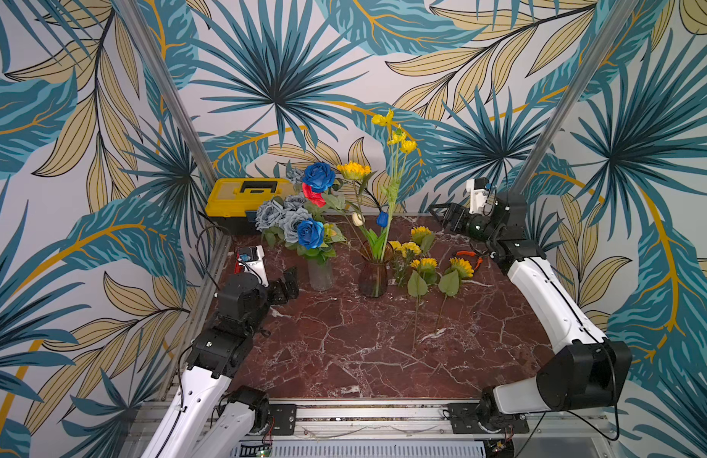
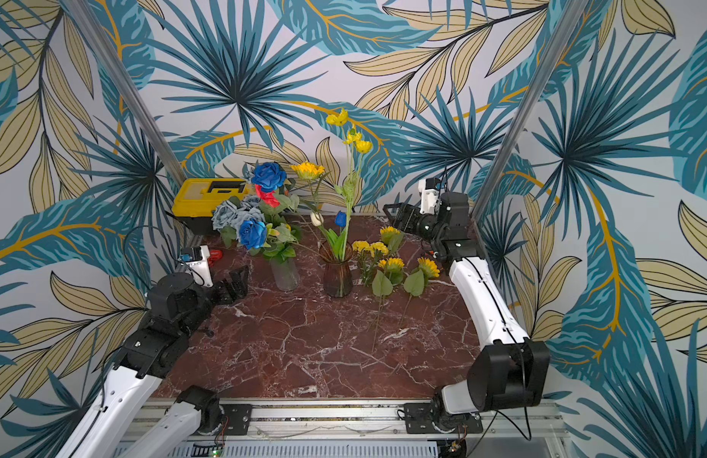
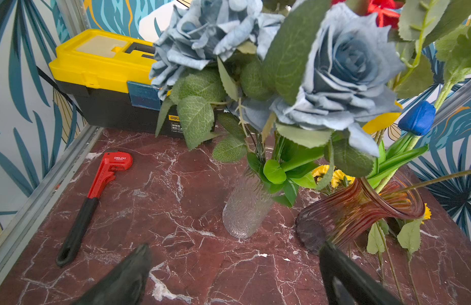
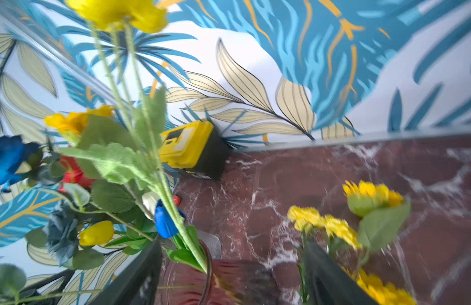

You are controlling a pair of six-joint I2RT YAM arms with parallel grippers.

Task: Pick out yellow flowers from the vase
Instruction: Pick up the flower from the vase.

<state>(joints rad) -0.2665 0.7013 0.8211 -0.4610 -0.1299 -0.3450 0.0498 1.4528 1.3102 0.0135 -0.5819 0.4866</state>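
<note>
Several yellow artificial flowers [image 1: 423, 263], sunflowers and pompom heads on leafy green stems, lay on the dark red marble-patterned table [image 1: 344, 357] just right of the amber ribbed glass vase [image 1: 373, 277]. In that vase stood a dark-centred sunflower [image 1: 354, 170] and a tall stem of small yellow blooms [image 1: 399, 138], beside a white tulip bud [image 1: 357, 219] and a blue tulip bud [image 1: 382, 219]. A small yellow bud [image 1: 329, 230] showed among the blue, grey and red roses [image 1: 296, 222] in the clear textured glass vase [image 1: 320, 273]; leaves hid its stem.

The right end effector [image 1: 438, 216] hung level over the table's back right corner, pointing left toward the amber vase, fingers spread apart and holding nothing. Its arm rose from the front rail and slanted back along the right edge, wrist bent inward. The left end effector [image 1: 289, 279] was raised, just left of the clear vase, fingers wide apart and empty, its arm folded at the elbow.

A yellow-lidded black toolbox [image 1: 245, 196] stood in the back left corner. A red pipe wrench with a black handle [image 3: 97, 190] lay near it, mostly hidden behind the left wrist in both top views. The right arm partly covered the orange-handled pliers [image 1: 469, 255]. The right wrist view was blurred, and the stems inside the amber vase could not be told apart.
</note>
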